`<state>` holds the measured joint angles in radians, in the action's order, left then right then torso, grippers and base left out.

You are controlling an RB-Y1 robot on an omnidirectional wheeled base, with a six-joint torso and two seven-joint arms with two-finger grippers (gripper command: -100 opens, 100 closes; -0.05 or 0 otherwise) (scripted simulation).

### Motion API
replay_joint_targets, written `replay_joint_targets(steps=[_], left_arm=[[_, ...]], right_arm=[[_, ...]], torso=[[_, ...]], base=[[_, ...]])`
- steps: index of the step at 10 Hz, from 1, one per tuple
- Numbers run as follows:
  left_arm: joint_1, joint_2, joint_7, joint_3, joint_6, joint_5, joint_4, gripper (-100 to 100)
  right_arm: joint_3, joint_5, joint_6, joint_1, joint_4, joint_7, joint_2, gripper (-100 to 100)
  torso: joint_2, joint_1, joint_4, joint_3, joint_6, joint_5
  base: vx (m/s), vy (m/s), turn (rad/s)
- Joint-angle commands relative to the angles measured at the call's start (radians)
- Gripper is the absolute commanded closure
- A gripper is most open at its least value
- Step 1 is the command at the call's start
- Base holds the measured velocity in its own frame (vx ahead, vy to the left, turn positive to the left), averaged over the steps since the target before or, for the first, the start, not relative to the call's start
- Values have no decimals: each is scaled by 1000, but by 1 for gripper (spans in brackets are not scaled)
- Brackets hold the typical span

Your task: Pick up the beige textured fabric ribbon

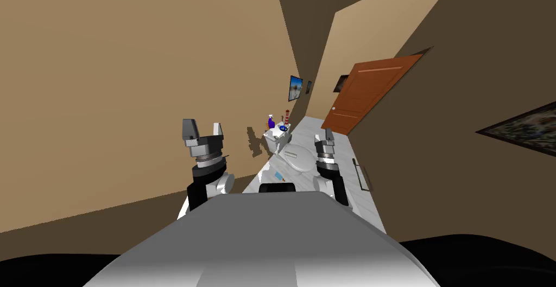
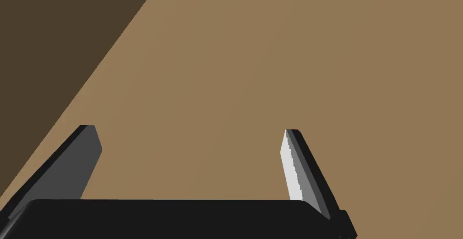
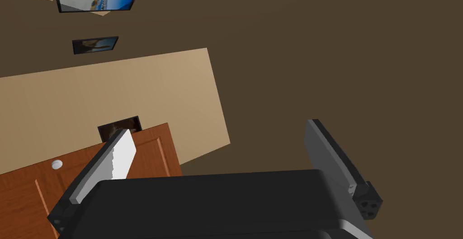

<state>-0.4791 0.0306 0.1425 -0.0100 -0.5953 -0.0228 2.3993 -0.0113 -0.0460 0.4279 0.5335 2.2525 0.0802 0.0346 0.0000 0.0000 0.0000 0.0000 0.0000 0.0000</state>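
- Your left gripper (image 1: 203, 124) is raised near the plain tan wall (image 1: 125, 83). Its 2 fingers stand wide apart with nothing between them. The right gripper (image 1: 324, 134) is raised above the light grey marbled floor (image 1: 347, 164), and its fingers are also apart and empty.
- I cannot tell where the ribbon lies. It may be among the small things on the white toilet tank (image 1: 273, 135), by the purple bottle (image 1: 271, 121) and the red-and-white striped post (image 1: 286, 116). It may also be near the small blue scrap (image 1: 278, 176) on the floor. All of these are too small to read.
- Risk 1: you close on a wrong small thing, because the target is not yet identified. I advise going nearer first.
- Risk 2: the room is narrow, so the left arm can scrape the wall if you turn the base.
- Risk 3: the white oval toilet bowl (image 1: 297, 158) stands before the tank. A long reach over it can knock the bottle down.
- Risk 4: a soft flat ribbon can slip out from thin blades if you pinch only its edge.
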Motion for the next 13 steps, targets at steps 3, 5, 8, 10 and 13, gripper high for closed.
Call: replay_joint_targets(steps=[3,5,8,10,13], left_arm=[[0,0,0,0,0,0,0,0],[0,0,0,0,0,0,0,0],[0,0,0,0,0,0,0,0],[0,0,0,0,0,0,0,0],[0,0,0,0,0,0,0,0]], right_arm=[[-22,-25,-12,40,-38,-21,54,-100],[-43,-49,-22,72,-77,-33,76,-100],[-90,-101,-44,134,-161,-45,106,-100],[-109,-123,-53,158,-199,-46,115,-100],[-154,-174,-73,210,-282,-43,132,-100]], torso=[[3,-12,1,1,0,-3],[5,-17,1,3,0,-4],[2,-21,0,1,0,-5],[0,-19,0,0,0,-5],[-4,-15,-1,-2,0,-4]], base=[[-49,-182,-40],[-60,-261,-64],[-14,-291,-120],[26,-260,-107],[92,-200,-129]])
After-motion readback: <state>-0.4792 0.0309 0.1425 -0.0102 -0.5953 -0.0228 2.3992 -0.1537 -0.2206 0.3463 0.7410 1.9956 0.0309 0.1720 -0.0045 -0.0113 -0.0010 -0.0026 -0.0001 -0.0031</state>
